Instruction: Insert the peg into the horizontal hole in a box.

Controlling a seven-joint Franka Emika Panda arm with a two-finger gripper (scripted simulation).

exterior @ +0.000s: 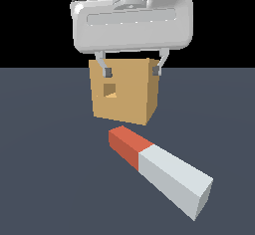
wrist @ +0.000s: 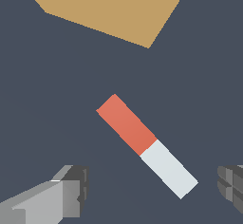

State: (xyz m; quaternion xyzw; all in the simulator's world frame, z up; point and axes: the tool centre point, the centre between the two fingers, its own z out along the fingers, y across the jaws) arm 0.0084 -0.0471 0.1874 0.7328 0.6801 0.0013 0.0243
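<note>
gripper (exterior: 131, 71): released, empty, raised | peg (exterior: 160, 171): flat on floor, below gripper, untouched | box (exterior: 124, 91): beyond peg

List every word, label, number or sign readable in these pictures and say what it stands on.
None: neither view shows any text.
The plain tan cube box bears only its small square hole.
The long square bar peg with a red end and pale grey-white body is unmarked.
The open grey gripper carries no label.
</note>
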